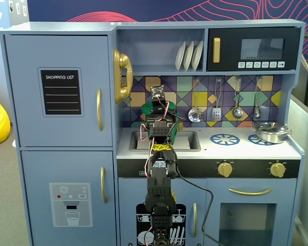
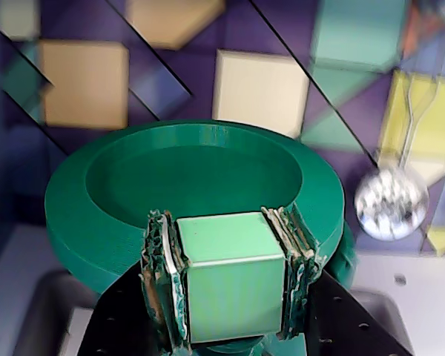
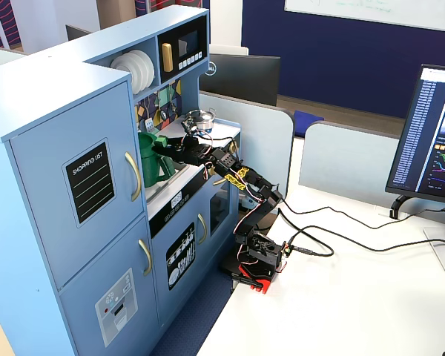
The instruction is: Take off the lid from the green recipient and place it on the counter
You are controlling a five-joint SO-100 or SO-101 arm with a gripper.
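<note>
Wrist view alone shows the gripper (image 2: 230,297) clenched on the lid's (image 2: 185,185) knob — recipient (image 3: 150,165) visible sidelong.

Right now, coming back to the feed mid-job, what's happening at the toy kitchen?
The arm reaches over the sink to the green recipient standing in it. In the wrist view the claw is shut on the light-green knob of the lid. The views don't show whether the lid has cleared the recipient's rim yet; it is not on the counter. A steel pot sits on the right burner in a fixed view.
</note>
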